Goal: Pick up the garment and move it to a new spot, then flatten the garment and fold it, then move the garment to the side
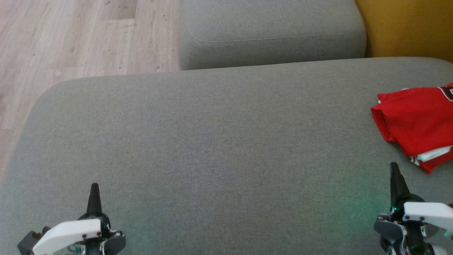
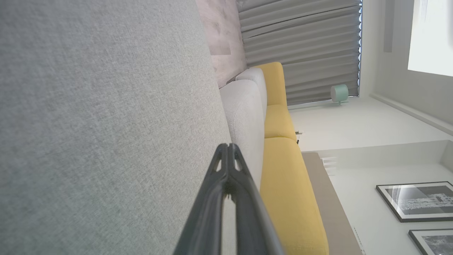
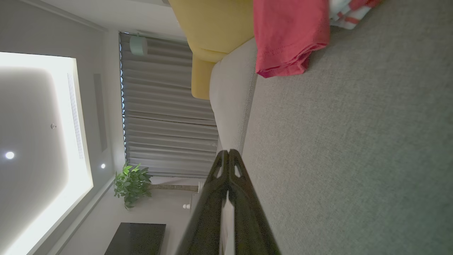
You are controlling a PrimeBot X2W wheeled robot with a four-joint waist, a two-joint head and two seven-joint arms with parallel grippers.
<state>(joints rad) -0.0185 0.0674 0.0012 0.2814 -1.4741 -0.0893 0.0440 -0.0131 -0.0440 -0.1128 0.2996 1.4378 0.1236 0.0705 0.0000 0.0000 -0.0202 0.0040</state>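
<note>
The red folded jersey, with white trim showing at its near corner, lies on the grey sofa seat at the seat's far right side, running out of the head view. The left gripper hovers over the seat's near left part, its jaws pressed together with nothing between them. The right gripper hangs over the seat's near right part, just short of the jersey and apart from it, jaws likewise closed and empty. Beyond the seat's far edge stand a second grey cushion, a yellow cushion and the wood floor.
</note>
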